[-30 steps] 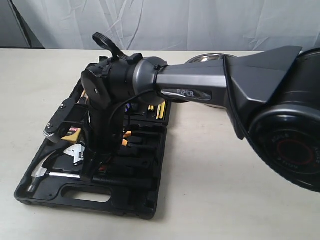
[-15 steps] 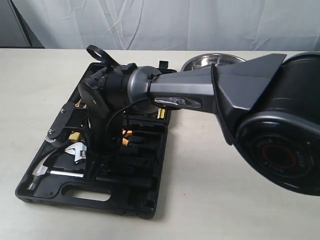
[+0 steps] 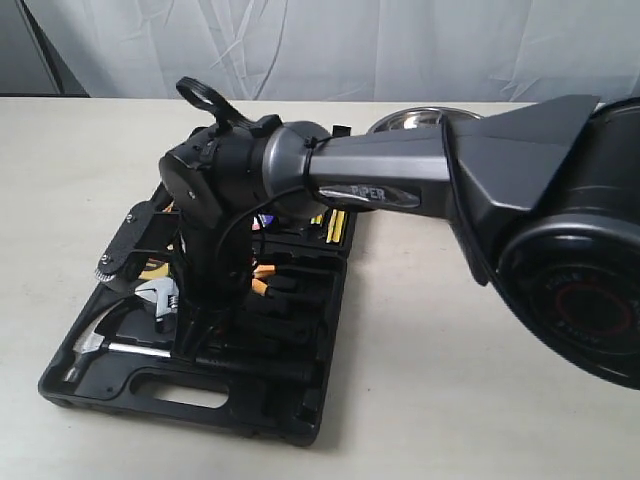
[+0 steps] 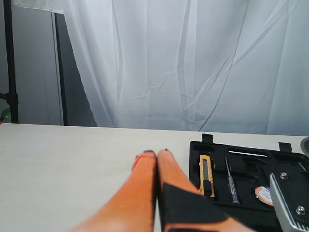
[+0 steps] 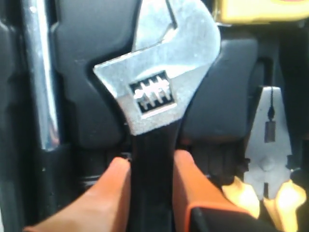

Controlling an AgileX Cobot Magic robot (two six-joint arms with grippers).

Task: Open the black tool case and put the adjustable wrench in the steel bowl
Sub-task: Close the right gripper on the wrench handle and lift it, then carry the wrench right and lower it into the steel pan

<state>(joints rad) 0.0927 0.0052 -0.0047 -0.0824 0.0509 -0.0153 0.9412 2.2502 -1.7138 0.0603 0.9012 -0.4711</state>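
The black tool case [image 3: 300, 415] lies open on the table, seen also in the left wrist view [image 4: 248, 155]. The adjustable wrench [image 5: 159, 92] lies among the tools; its silvery head [image 3: 160, 297] shows left of the arm. My right gripper [image 5: 152, 162] reaches down into the case and is shut on the wrench's slim black handle, one orange finger [image 5: 113, 186] on each side. The steel bowl [image 3: 410, 118] stands behind the right arm, mostly hidden. My left gripper [image 4: 157, 153] is shut on nothing, over bare table beside the case.
In the case lie a hammer [image 5: 38, 82], orange-handled pliers [image 5: 268, 145], a yellow utility knife [image 4: 206, 175] and a thin screwdriver [image 4: 231, 181]. The right arm [image 3: 400, 185] spans the case's far half. A white curtain [image 4: 193, 63] hangs behind the table.
The right wrist has shifted and the wrench head sits slightly higher and further right. The case has slid a little to the right.
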